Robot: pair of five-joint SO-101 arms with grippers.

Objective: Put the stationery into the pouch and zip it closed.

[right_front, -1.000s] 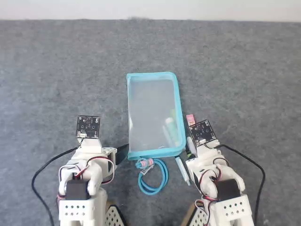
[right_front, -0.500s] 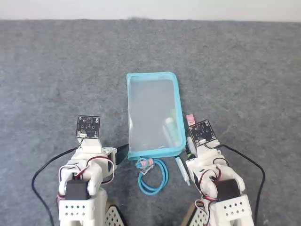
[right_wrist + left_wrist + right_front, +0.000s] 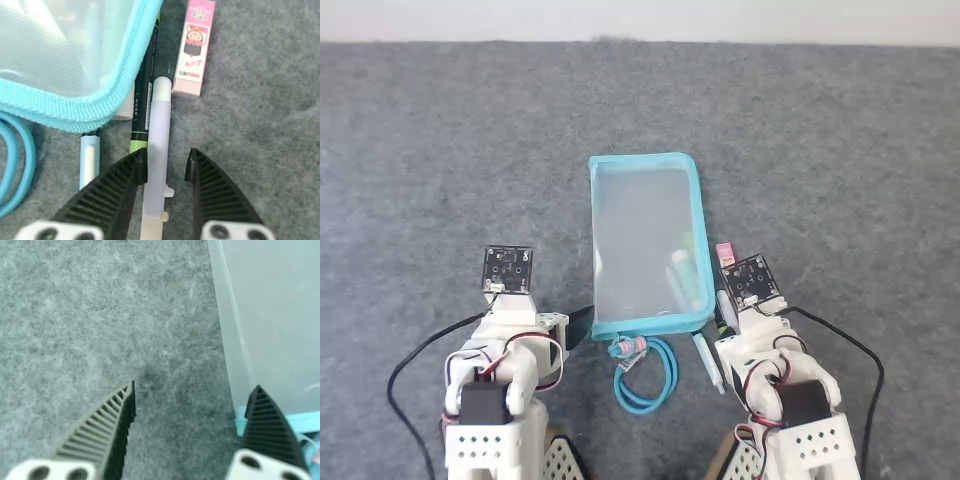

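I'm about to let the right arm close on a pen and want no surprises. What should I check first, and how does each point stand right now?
1. Right gripper open: ok.
2. White pen between its jaws: ok.
3. Marker clear of the jaws: not ok; it lies right beside the pen, next to one finger.
4. Eraser out of the grasp: ok; it lies beyond the fingertips.
5. Pouch mouth open to take the pen: cannot tell.
6. Left gripper open at the pouch's edge: ok.
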